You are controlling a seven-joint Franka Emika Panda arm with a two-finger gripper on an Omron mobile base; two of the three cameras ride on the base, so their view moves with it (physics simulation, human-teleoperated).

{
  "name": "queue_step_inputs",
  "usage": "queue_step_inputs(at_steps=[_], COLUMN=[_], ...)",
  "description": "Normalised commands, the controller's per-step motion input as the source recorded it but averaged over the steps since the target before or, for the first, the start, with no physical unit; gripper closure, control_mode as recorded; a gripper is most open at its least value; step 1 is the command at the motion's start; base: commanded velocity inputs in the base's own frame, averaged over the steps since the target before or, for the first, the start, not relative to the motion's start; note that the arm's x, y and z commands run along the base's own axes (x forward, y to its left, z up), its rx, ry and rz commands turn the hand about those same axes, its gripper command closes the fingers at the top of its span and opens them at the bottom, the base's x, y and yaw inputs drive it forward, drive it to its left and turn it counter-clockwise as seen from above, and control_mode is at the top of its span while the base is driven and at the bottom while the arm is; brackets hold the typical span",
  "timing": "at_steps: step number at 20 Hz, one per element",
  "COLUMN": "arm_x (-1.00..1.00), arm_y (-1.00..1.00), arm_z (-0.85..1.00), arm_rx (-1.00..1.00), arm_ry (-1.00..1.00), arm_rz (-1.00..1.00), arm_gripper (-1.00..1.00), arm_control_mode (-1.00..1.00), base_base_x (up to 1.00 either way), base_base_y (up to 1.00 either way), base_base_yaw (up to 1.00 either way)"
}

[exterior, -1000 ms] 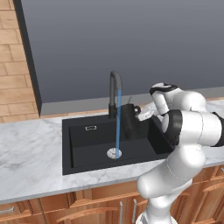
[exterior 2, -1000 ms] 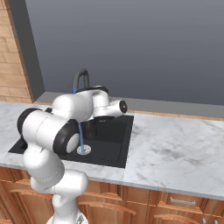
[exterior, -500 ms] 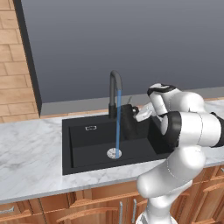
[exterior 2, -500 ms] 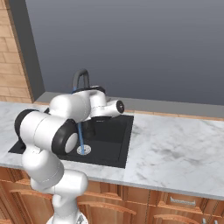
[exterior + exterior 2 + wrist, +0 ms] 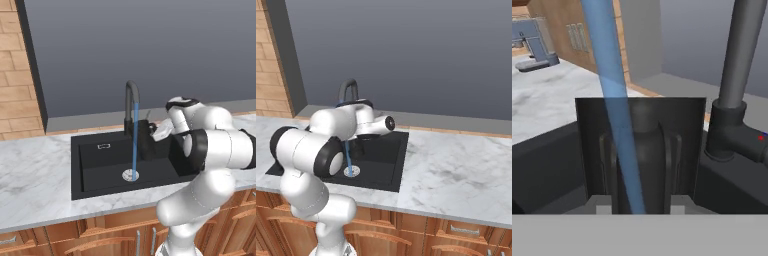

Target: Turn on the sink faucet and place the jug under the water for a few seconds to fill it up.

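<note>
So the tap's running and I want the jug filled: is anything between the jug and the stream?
Nothing visible. The gripper holds the jug by its handle, just right of the water, which falls straight to the drain. The faucet base stands behind, not between.

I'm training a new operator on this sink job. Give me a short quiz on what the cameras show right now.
1. True or false: the faucet is turned off.
2. Where does the water land? A: on the drain of the sink. B: on the marble counter. C: on the cabinet doors.
3. Fill in: the gripper is shut on the ___.

Key
1. False: a blue stream runs from the spout.
2. A.
3. The jug, held just beside the stream, not yet under it.
</note>
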Motion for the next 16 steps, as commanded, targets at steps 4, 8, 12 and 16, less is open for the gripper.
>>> queue_step_inputs(at_steps=[4,8,12,16], arm_x=[-0.19,-0.41,-0.44,-0.06], arm_y=[0.16,0.06,0.0,-0.05], arm_z=[-0.09,-0.04,-0.02,0.0], arm_rx=[-0.04,-0.02,0.0,0.0], arm_ry=[-0.1,-0.17,-0.17,-0.06], arm_rz=[0.01,0.01,0.0,0.0], arm_gripper=[1.0,1.0,1.0,1.0], arm_control_mode=[-1.0,-1.0,-1.0,-1.0], base_base_x=[0.0,0.0,0.0,0.0], base_base_y=[0.0,0.0,0.0,0.0], base_base_yaw=[0.0,0.0,0.0,0.0])
